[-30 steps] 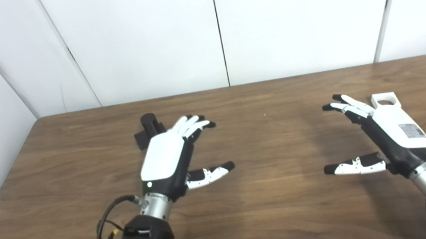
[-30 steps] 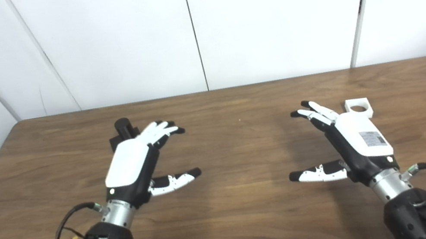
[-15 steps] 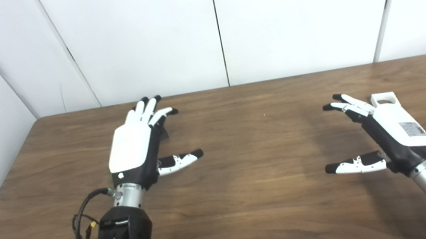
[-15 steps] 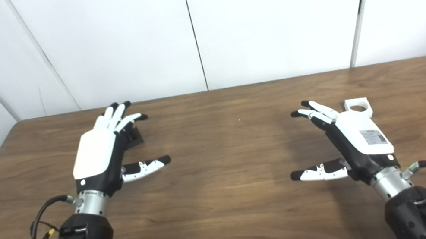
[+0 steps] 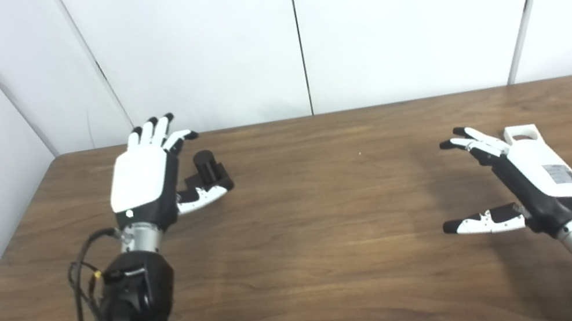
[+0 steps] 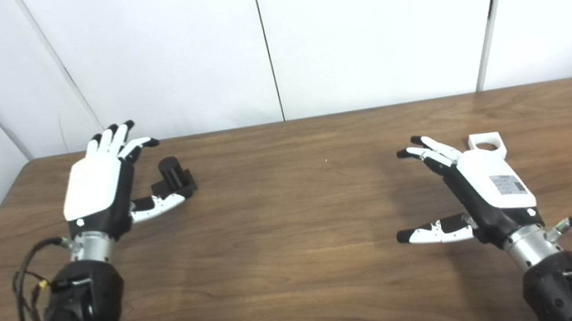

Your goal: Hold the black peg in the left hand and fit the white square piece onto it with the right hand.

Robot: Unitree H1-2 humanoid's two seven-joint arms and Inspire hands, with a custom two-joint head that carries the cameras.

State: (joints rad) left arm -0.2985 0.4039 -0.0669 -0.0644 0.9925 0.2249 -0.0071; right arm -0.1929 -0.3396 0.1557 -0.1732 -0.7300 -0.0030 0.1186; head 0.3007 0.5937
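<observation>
A brown wood-grain table fills the foreground; white wall panels with dark vertical seams stand behind it.

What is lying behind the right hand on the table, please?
The white square piece lies just behind the right hand; its round hole shows, but the hand covers its near edge.

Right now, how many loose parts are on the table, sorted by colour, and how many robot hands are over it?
Black parts: 1, the black peg, upright on its base.
White parts: 1, the white square piece with a round hole.
Robot hands: 2, the left hand and the right hand, both open.
Total: 4.
</observation>
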